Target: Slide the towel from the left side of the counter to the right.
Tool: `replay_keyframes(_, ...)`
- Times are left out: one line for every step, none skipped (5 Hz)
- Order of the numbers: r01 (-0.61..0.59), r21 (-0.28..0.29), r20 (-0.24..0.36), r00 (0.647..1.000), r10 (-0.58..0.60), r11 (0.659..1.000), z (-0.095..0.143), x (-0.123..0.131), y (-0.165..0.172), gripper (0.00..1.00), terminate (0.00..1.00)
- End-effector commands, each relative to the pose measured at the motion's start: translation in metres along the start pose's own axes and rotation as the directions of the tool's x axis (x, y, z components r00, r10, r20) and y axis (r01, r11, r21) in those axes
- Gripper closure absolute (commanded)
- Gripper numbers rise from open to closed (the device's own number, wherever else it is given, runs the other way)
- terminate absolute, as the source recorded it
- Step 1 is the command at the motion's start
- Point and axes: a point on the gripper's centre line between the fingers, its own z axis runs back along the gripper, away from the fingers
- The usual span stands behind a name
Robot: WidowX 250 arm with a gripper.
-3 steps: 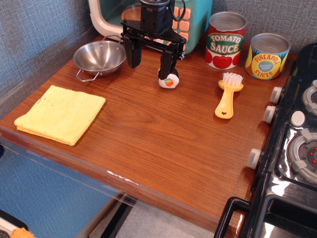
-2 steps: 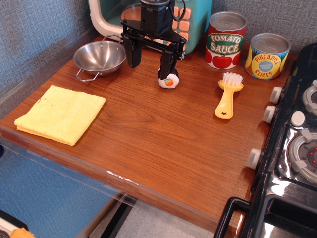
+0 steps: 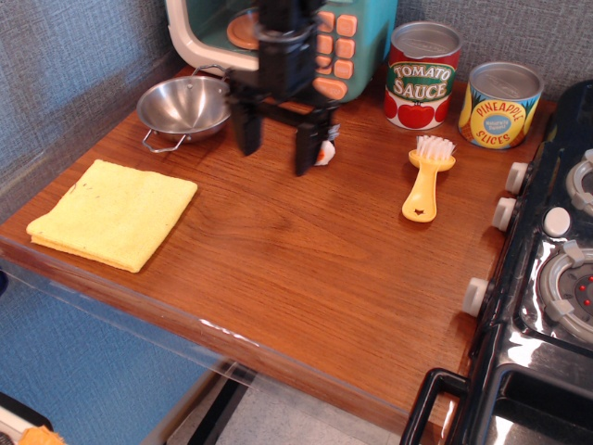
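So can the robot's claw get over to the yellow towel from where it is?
Probably yes. The gripper hangs open over the counter, and the towel lies flat at the left front corner. Only bare wood lies between them; the steel bowl sits farther back, out of the way.

Claw [image 3: 276,148] pointing down, jaws spread apart, holding nothing.
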Motion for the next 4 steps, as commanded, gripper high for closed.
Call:
replay_keyframes(-0.015,0.089,0.129,0.992,0.004,0.996,0.029,-0.040,0.057,0.00,0.00)
replay_keyframes(-0.011,0.107,0.126,0.992,-0.003,0.994,0.021,-0.065,0.077,0.00,0.00)
replay_keyframes(-0.004,0.112,0.129,0.992,-0.010,0.994,0.010,-0.080,0.087,0.00,0.00)
replay_keyframes(-0.009,0.118,0.132,0.991,-0.007,0.993,0.004,-0.085,0.101,0.00,0.00)
